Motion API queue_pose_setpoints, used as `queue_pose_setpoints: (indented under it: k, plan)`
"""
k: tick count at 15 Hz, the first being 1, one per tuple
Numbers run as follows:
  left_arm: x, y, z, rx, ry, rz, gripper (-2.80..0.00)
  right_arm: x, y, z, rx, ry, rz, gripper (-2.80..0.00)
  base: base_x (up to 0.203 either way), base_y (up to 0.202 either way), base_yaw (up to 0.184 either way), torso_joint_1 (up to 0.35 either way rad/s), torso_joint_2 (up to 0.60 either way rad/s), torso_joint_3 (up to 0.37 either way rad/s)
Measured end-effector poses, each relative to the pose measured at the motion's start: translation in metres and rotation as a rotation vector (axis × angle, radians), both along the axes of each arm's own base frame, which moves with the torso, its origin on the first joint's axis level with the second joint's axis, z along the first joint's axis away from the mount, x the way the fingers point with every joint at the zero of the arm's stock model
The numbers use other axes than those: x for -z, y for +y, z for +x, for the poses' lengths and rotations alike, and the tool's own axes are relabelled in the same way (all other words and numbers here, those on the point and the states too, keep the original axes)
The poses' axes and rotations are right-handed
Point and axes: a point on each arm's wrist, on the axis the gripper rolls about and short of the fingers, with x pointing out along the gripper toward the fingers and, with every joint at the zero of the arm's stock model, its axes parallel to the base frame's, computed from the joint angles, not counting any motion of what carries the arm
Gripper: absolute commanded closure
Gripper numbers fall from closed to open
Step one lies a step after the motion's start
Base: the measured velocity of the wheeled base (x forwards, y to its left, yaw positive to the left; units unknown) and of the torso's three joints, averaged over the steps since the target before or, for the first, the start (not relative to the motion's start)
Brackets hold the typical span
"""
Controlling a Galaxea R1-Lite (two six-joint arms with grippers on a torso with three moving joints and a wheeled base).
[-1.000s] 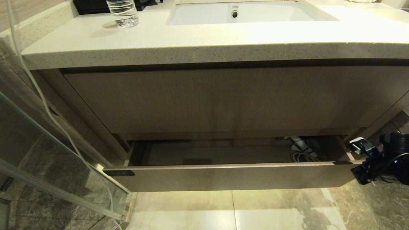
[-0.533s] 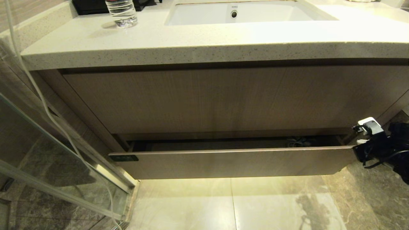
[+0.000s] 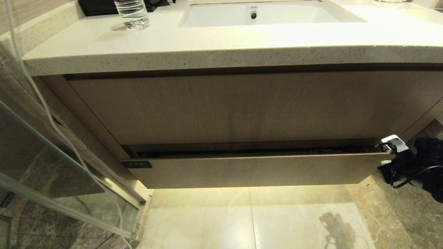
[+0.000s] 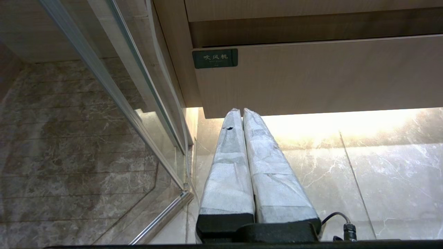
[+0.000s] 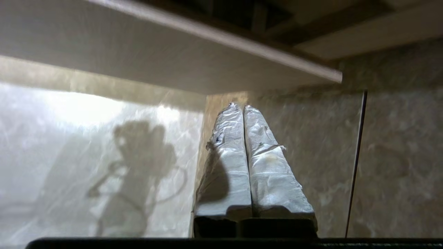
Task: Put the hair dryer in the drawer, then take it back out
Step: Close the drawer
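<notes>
The drawer, a shallow wood-grain front with a black label at its left end, stands pushed in almost fully, leaving only a thin dark slit along its top. The hair dryer is hidden inside it. My right gripper is at the drawer's right end, low by the floor; in the right wrist view its wrapped fingers are shut and empty, tips just below the drawer front's lower corner. My left gripper is parked, shut and empty, pointing at the drawer front below the label.
A taller wood-grain panel sits above the drawer under a pale stone counter with a sink and a water bottle. A glass shower door and a hanging white cable stand on the left. Marble floor lies below.
The drawer has slid inward from well open to almost closed, covering the cord seen inside. My right gripper moved with its right end towards the cabinet.
</notes>
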Motion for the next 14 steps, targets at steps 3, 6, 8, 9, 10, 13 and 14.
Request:
queue_pose_setpoints:
  k: [3,6,8,9,10,13,14]
  plan:
    - [0.0,0.0,0.0,0.0,0.0,0.0,0.0,0.007,-0.003,0.01,-0.003,-0.033,-0.013,0.0,0.0,0.0,0.0,0.0,0.0,0.0]
    - [0.0,0.0,0.0,0.0,0.0,0.0,0.0,0.016,-0.008,0.023,-0.005,-0.036,-0.017,0.0,0.0,0.0,0.0,0.0,0.0,0.0]
    - [0.0,0.0,0.0,0.0,0.0,0.001,0.0,0.021,-0.011,0.032,-0.003,-0.049,-0.023,0.0,0.0,0.0,0.0,0.0,0.0,0.0]
    - [0.0,0.0,0.0,0.0,0.0,0.0,0.0,0.023,-0.012,0.035,-0.002,-0.061,-0.027,0.0,0.0,0.0,0.0,0.0,0.0,0.0]
    - [0.0,0.0,0.0,0.0,0.0,0.0,0.0,0.023,-0.013,0.037,-0.002,-0.079,-0.034,0.0,0.0,0.0,0.0,0.0,0.0,0.0]
    - [0.0,0.0,0.0,0.0,0.0,0.0,0.0,0.015,-0.016,0.048,-0.003,-0.205,-0.078,0.0,0.0,0.0,0.0,0.0,0.0,0.0]
    - [0.0,0.0,0.0,0.0,0.0,0.0,0.0,0.014,-0.016,0.05,-0.006,-0.228,-0.085,0.0,0.0,0.0,0.0,0.0,0.0,0.0]
